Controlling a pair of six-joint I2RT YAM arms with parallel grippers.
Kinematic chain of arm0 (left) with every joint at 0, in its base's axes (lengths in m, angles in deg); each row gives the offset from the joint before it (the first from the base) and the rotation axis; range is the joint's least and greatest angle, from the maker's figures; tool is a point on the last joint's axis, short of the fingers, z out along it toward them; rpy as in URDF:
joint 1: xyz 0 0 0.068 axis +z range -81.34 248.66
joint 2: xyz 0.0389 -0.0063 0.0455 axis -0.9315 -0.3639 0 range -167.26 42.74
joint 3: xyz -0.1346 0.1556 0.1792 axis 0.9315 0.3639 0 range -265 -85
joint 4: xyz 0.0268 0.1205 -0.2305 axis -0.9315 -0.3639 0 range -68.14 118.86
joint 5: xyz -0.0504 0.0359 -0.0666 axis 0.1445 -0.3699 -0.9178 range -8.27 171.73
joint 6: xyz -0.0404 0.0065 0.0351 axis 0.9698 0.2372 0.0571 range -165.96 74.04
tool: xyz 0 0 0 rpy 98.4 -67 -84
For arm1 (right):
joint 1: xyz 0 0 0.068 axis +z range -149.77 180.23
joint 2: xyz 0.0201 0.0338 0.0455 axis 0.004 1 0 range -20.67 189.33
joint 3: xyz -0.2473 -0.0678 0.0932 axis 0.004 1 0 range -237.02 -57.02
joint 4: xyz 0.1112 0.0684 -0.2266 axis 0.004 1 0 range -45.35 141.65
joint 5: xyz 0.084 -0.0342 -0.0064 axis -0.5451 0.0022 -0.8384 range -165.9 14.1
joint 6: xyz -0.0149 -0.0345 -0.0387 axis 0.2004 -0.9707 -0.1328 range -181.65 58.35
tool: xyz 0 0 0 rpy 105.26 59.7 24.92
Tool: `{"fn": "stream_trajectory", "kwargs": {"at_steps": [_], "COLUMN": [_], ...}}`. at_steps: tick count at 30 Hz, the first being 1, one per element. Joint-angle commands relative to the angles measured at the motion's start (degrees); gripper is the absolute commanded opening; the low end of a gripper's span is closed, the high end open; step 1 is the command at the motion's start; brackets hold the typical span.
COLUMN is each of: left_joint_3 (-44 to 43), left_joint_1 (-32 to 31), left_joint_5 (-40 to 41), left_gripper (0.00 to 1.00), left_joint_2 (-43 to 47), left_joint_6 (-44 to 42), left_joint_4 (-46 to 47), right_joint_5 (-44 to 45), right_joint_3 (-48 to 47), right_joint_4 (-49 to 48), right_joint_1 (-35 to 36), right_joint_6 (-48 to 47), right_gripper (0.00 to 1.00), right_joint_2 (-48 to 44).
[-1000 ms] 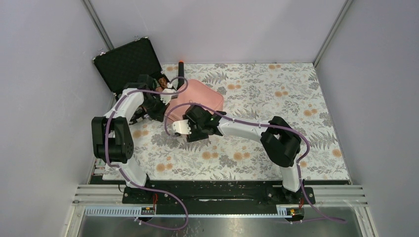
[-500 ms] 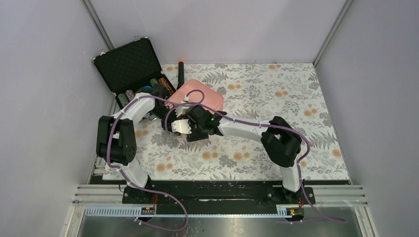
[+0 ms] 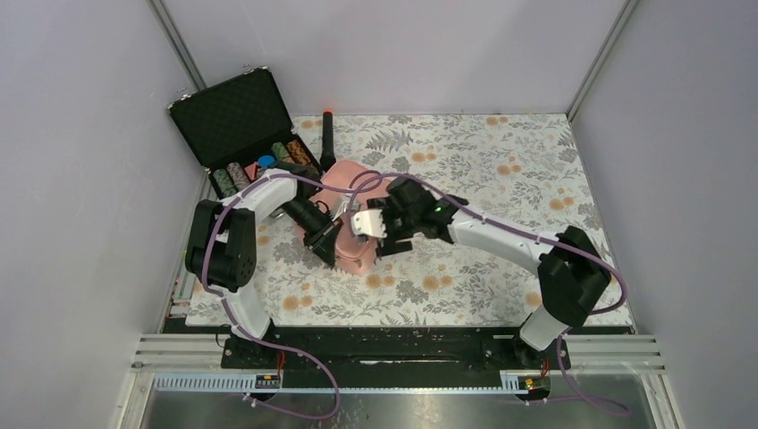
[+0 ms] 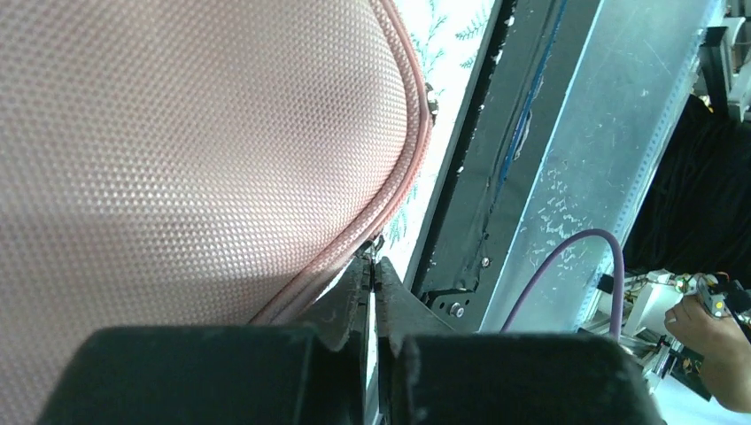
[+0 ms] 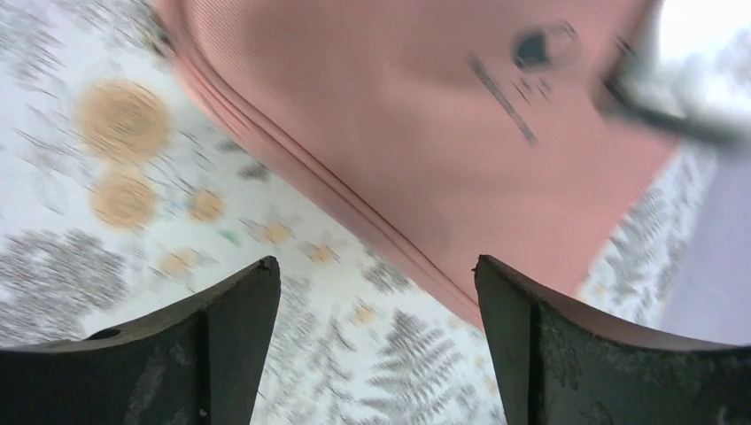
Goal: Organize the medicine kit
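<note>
One pink pouch (image 4: 177,133), one black case (image 3: 234,116), two grippers (image 4: 372,266) (image 5: 376,283).

Both arms look alike to me: the left arm (image 3: 268,189) and right arm (image 3: 496,237) have white links between bulky black joints, with a purple cable (image 4: 576,236) looped along each. A green light (image 3: 438,208) shows on the right wrist. The left gripper (image 4: 373,270) and right gripper (image 5: 374,266) are matt black, with wedge-shaped fingers.

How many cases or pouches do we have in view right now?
2. The pink medicine kit sits left of centre, partly covered by the arms. The black hard case stands open at the far left corner, poker chips inside. No others show.
</note>
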Motion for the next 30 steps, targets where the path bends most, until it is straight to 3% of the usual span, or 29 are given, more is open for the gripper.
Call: {"fn": "stream_trajectory", "kwargs": {"at_steps": [1,11,19,23,27,30], "left_joint_3": [0.12,0.7,0.51,1.21,0.62,-0.43], "left_joint_1": [0.36,1.41,2.8,3.14,3.31,3.86], "left_joint_5": [4.47,11.69,16.28,17.76,17.9,17.57], "left_gripper": [0.0,0.0,0.0,0.0,0.0,0.0], "left_joint_2": [5.12,8.76,8.04,7.12,6.04,4.6], "left_joint_6": [8.25,9.45,9.39,8.72,8.31,8.17], "left_joint_4": [2.31,2.96,5.22,5.48,5.46,5.53], "right_joint_5": [-3.22,-5.61,-2.35,-2.33,-1.05,0.21], "right_joint_3": [1.07,-4.58,-6.74,-6.75,-5.87,-6.88], "right_joint_4": [-0.2,0.1,-3.89,-4.62,-6.51,-6.35], "right_joint_1": [-6.14,-5.62,-3.14,-2.99,-2.99,-2.99], "right_joint_6": [-8.71,-16.03,-15.51,-14.29,-16.52,-17.6], "right_gripper": [0.85,0.73,0.62,0.63,0.72,0.66], "right_joint_2": [-2.26,5.04,9.48,8.3,9.87,13.54]}}
